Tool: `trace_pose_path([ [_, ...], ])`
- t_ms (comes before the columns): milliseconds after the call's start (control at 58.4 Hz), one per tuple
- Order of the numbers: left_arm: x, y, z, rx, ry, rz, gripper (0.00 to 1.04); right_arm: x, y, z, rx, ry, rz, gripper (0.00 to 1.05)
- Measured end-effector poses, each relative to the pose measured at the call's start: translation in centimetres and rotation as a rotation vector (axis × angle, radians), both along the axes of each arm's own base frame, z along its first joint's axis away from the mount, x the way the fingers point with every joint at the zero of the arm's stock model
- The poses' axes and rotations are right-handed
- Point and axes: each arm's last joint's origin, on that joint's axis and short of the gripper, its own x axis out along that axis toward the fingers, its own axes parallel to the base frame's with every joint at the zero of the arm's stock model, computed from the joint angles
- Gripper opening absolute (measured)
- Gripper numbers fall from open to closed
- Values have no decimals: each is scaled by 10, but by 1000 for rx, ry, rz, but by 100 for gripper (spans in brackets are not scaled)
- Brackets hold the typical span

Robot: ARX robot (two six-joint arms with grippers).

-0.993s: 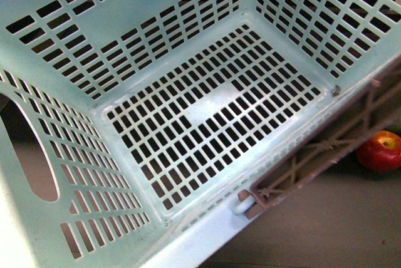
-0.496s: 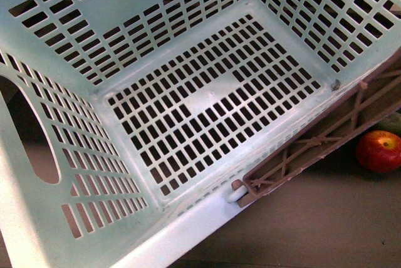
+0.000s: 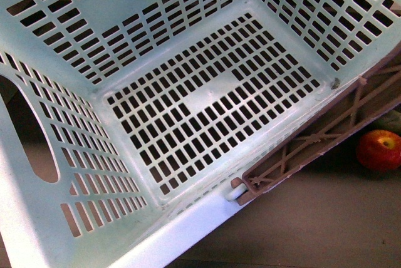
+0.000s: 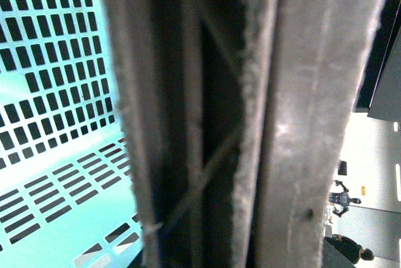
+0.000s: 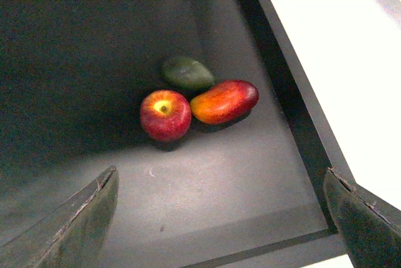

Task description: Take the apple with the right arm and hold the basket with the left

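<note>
basket: the pale green basket (image 3: 156, 24) fills the front view, tipped up, nothing in it; its brown lattice handle (image 3: 313, 139) lies along its right side.
left claw: the handle fills the left wrist view from very close, so the claw seems to be at it; no fingers can be told apart from it, so whether it is clenched cannot be told.
right claw: the right claw (image 5: 219, 174) is released, fingertips spread wide, hanging above the fruit and well apart from it.
apple: the red apple (image 5: 165, 114) rests on the dark surface (image 3: 326, 224), outside the basket, just past the handle on the basket's right; its stem end faces up.
neighbours: a red-orange oval fruit (image 5: 224, 101) touches or nearly touches the apple, and a dark green fruit (image 5: 187, 72) lies just behind both; the surface's raised rim is near.
step in hand: likely the approach to the apple, with the basket side seemingly under way.
next move calls for: lowering the right claw over the apple, one finger on its free side and the other in the narrow gap beside the oval fruit, then closing without knocking the neighbours.
</note>
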Motion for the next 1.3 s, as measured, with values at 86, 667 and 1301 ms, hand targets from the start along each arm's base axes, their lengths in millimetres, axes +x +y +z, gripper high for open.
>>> trace_pose_path([
  [86, 0, 0, 0, 0, -1, 0, 16, 30, -12, -16, -45, 33, 29, 96],
  [667, 0, 0, 0, -1, 0, -1, 16, 130, -12, -143, -40, 370, 182, 96],
  [1301, 0, 0, 0, 0, 0, 0, 16, 187, -20, -174, 19, 388, 172, 96],
])
